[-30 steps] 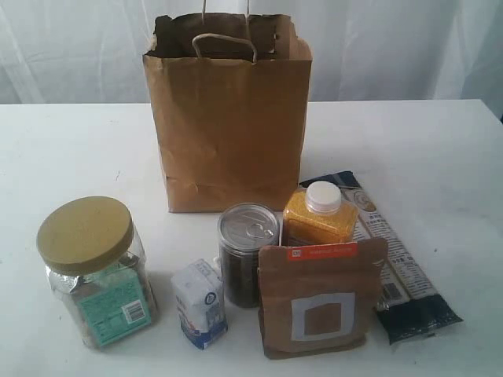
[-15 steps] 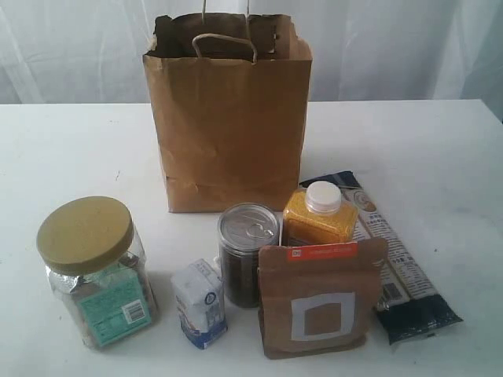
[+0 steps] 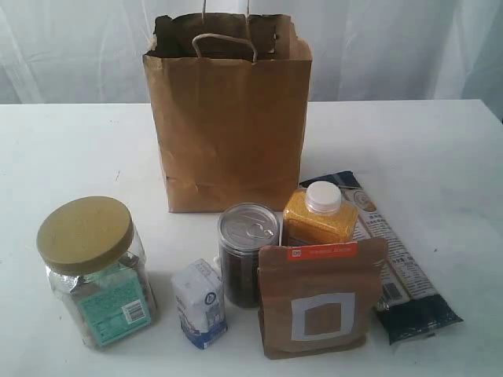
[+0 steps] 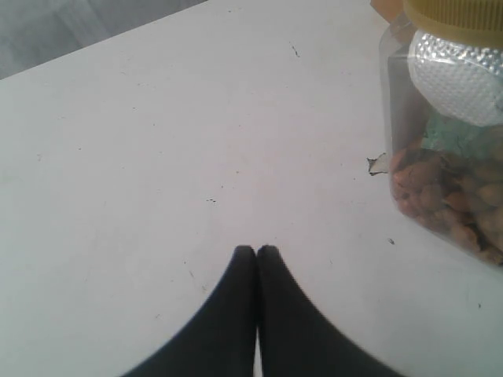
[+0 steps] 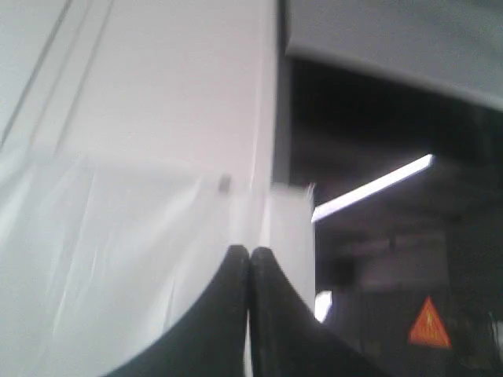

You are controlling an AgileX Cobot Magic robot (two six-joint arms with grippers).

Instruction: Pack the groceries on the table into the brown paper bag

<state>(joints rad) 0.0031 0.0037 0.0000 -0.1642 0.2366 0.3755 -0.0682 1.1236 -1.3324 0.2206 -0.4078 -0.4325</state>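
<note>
Holds nothing in left gripper (image 4: pixel 256 250), pinched shut low over the table (image 4: pixel 141 141); finds clear jar with tan lid (image 4: pixel 448 157) upright just ahead, off to one side, untouched. Aims right gripper (image 5: pixel 249 251), likewise shut and empty, away from the table. Favours right arm.

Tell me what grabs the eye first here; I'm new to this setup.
The tall brown paper bag stands upright and open-topped at the back middle of the white table. Nearer the camera, the clear jar with tan lid sits at front left and the brown pouch stands right of centre. The left end effector is shut above bare tabletop near that jar.
</note>
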